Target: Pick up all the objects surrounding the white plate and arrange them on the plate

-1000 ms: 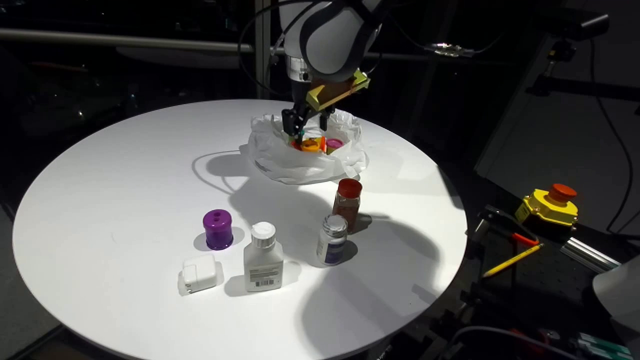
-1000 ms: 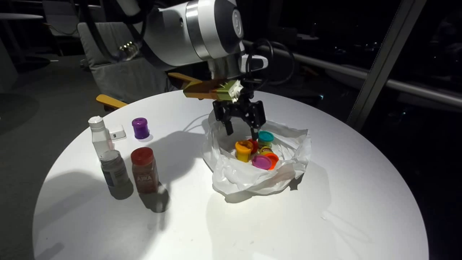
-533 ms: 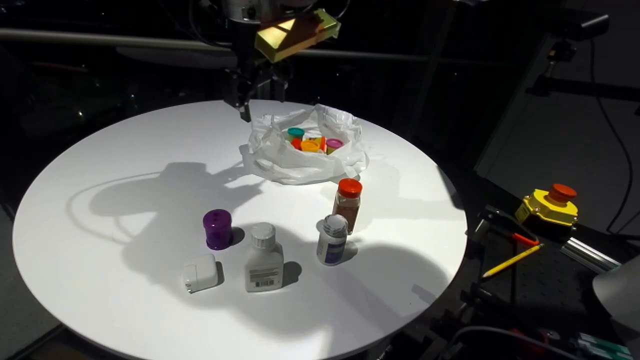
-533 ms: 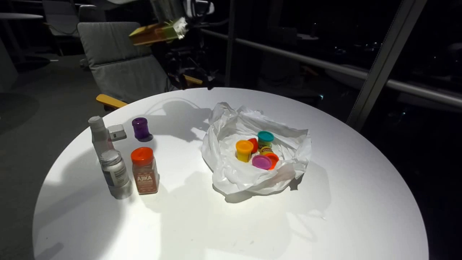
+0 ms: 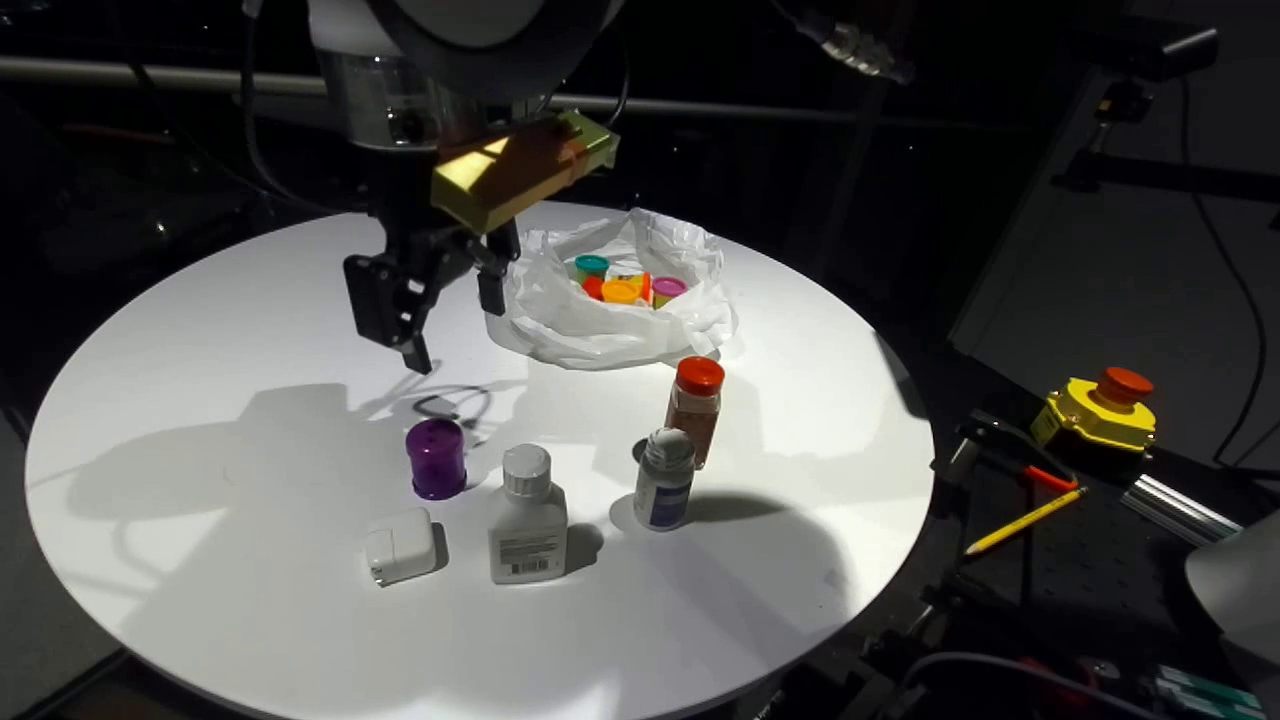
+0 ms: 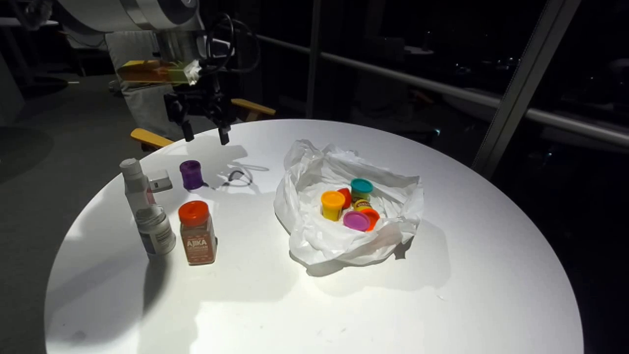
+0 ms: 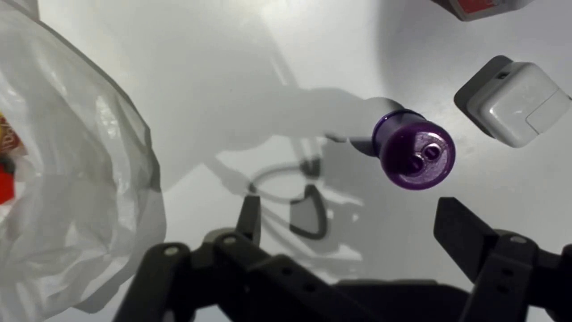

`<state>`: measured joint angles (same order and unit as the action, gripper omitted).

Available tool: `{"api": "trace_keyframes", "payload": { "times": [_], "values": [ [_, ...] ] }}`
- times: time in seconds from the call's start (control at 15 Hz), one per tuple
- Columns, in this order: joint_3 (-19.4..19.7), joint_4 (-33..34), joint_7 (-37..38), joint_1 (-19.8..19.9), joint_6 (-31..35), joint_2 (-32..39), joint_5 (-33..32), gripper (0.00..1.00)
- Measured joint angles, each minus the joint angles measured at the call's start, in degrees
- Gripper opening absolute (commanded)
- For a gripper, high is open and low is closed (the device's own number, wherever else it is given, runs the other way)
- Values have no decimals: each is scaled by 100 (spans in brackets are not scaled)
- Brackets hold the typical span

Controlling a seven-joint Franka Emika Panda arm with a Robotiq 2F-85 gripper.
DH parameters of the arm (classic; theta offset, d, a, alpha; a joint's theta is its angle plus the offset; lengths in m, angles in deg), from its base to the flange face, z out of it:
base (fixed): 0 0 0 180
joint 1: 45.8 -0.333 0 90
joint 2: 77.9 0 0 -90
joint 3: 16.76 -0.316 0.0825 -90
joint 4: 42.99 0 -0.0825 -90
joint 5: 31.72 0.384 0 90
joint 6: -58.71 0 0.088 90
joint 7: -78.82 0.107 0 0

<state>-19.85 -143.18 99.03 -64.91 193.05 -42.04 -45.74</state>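
Observation:
My gripper (image 5: 455,330) (image 6: 206,136) (image 7: 348,214) hangs open above the table, nothing between its fingers. Just past the fingertips in the wrist view stands a purple cup-like item (image 7: 418,154) with two holes on top, untouched. Beside it lies the white block (image 7: 523,105). A white bottle (image 5: 528,520), a smaller bottle with a blue label (image 5: 665,490) and a red-capped jar (image 6: 196,241) stand upright near these. Inside the crinkled white plate (image 5: 600,345) (image 6: 334,248) sit a yellow-orange tub (image 6: 332,206), a teal-lidded tub (image 6: 361,186), a red item (image 6: 345,197), a purple lid (image 6: 357,221) and an orange lid (image 6: 372,217).
Everything stands on a round white table (image 6: 417,314). The plate's crumpled rim (image 7: 89,179) rises left of my gripper in the wrist view. Beyond the table are a grey chair (image 6: 115,54), a yellow box with a red button (image 5: 1100,410) and a pencil (image 5: 1025,520).
My gripper has risen out of the white plate and travelled away from it, then lowered towards the purple item. The objects on the table and in the plate keep their places.

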Motion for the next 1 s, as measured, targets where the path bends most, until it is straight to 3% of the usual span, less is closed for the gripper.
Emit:
{"api": "trace_keyframes", "payload": {
  "times": [0.6, 0.67, 0.73, 1.0],
  "values": [
    [-373, 407, -816, -9, 39, 737, 431, 100],
    [-373, 432, -851, -10, 21, 800, 431, 75],
    [-365, 463, -875, -12, 14, 863, 422, 73],
    [-288, 577, -885, -30, 13, 1046, 389, 42]
  ]
}}
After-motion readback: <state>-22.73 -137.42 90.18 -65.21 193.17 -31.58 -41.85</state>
